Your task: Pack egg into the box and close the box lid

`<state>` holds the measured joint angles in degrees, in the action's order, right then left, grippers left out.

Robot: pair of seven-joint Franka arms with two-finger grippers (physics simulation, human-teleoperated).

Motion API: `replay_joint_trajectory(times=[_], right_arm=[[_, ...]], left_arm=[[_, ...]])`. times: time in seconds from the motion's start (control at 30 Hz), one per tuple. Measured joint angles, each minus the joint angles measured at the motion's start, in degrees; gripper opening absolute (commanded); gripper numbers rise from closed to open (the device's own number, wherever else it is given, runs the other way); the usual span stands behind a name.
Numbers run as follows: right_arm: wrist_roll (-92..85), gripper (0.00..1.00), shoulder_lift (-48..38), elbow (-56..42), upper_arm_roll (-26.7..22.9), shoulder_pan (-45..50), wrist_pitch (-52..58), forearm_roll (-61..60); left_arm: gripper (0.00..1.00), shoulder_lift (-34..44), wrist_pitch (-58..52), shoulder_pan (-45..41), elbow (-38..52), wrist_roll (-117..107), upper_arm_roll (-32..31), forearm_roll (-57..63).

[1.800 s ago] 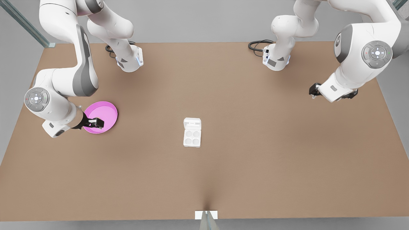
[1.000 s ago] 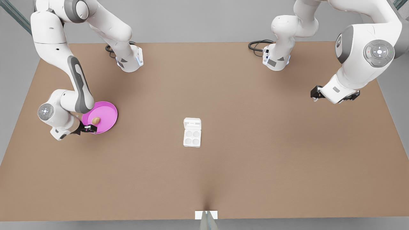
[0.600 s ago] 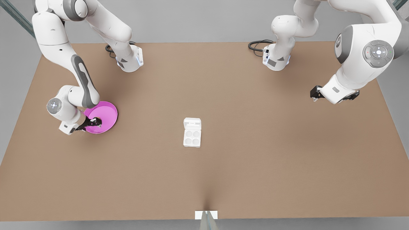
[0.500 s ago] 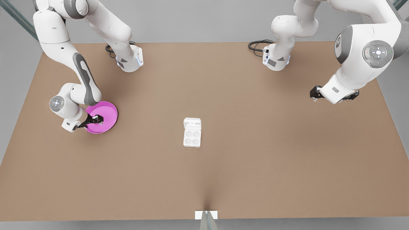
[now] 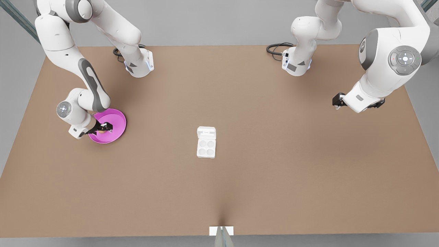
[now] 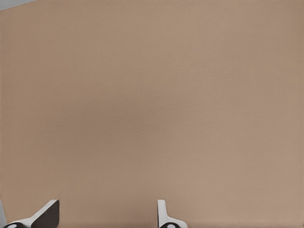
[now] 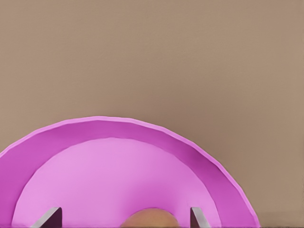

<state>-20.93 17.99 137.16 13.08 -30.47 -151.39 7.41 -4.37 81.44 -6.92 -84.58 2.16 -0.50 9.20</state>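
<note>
Two white arms stand at the far edge of a wide brown table (image 5: 274, 178); measured from the box (image 5: 206, 148), which sits near the middle of that table, one arm works well off toward the front view's left and the other waits well off toward the front view's right, above bare tabletop. That waiting one carries the left gripper (image 6: 107, 216); its two fingers (image 6: 166, 217) stand wide apart with nothing but brown surface between them. Next in size comes the round pink dish (image 5: 116, 118), far from the box on the front view's left; the right gripper (image 5: 104, 128) reaches down into it. From the right wrist view the fingertips (image 7: 195, 216) are spread, one on each side of the egg (image 7: 148, 217), which lies on the dish floor (image 7: 104, 180) between them; whether the pads touch it I cannot tell. Back at the box, its four round wells lie bare, and the box lid (image 5: 206, 132) stands open, tilted up from the table, joined to the tray's far side. Smallest of all, the tan egg in the front view (image 5: 101, 130) is little more than a speck under the dark fingers, well apart from the box.
</note>
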Motion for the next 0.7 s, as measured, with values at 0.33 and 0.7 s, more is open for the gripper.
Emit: replay_joint_trajectory(times=[0.33, 0.7], right_arm=[[1.39, 1.00, 0.01, 1.81, 0.01, -2.08, -0.57, 0.22], [2.34, 1.00, 2.77, 1.75, 0.01, -1.47, -1.89, 0.18]], left_arm=[[1.00, -0.08, 0.04, -0.02, -0.08, -0.05, 0.00, 0.00], [1.00, -0.08, -0.04, -0.05, -0.10, -0.09, 0.00, 0.00]])
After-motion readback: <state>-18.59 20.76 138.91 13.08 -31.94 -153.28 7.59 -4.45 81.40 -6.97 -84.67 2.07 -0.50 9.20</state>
